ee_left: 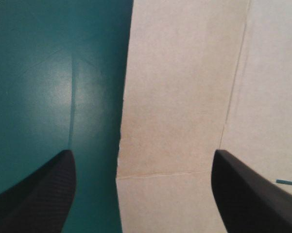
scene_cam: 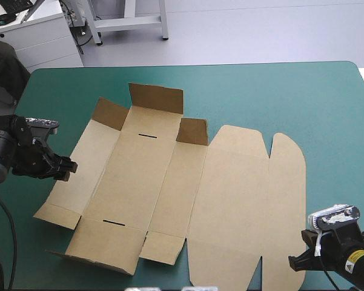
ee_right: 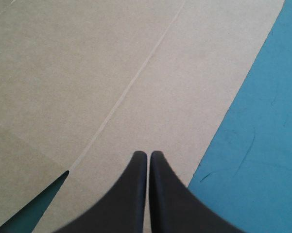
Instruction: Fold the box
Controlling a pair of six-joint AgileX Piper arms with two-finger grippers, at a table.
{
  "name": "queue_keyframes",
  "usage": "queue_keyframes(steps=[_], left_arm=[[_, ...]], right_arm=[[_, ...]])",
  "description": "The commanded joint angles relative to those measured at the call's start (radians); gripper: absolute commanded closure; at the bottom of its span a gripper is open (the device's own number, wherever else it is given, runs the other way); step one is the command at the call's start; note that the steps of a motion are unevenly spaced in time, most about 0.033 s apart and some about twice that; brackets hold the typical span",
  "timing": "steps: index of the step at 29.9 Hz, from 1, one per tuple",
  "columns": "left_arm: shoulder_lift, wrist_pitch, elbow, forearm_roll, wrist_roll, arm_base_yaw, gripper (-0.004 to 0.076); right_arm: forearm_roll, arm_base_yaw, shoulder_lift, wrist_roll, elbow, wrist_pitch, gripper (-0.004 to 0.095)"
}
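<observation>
The brown box (scene_cam: 188, 182) lies as a cut sheet, mostly flat on the teal-green cover, with three small flaps at its far left raised. My left gripper (scene_cam: 66, 168) hovers at the sheet's left edge, open; in the left wrist view its black fingers (ee_left: 39, 199) stand wide apart over that edge of the box (ee_left: 184, 97). My right gripper (scene_cam: 298, 262) is at the near right corner of the sheet, shut. In the right wrist view its fingers (ee_right: 148, 194) meet in a point over the box (ee_right: 87, 73), holding nothing.
Bare teal-green cover (scene_cam: 278, 91) stretches beyond the sheet at the far side and right. A narrow strip of cover (scene_cam: 24, 236) lies left of the box near my left arm.
</observation>
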Motion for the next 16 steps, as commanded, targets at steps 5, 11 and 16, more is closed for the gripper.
queue_keyframes(steps=[5,11,16], left_arm=[[0.052,0.001,-0.032,-0.109,0.063,0.125,0.018],[0.117,0.046,-0.028,-0.363,0.245,0.219,0.018],[0.16,0.044,0.007,-0.323,0.277,0.222,0.018]], right_arm=[[0.002,-0.006,-0.072,-0.011,-0.021,-0.04,0.0909],[0.002,-0.006,-0.078,-0.016,-0.021,-0.04,0.0909],[0.002,-0.006,-0.078,-0.016,-0.021,-0.037,0.0909]])
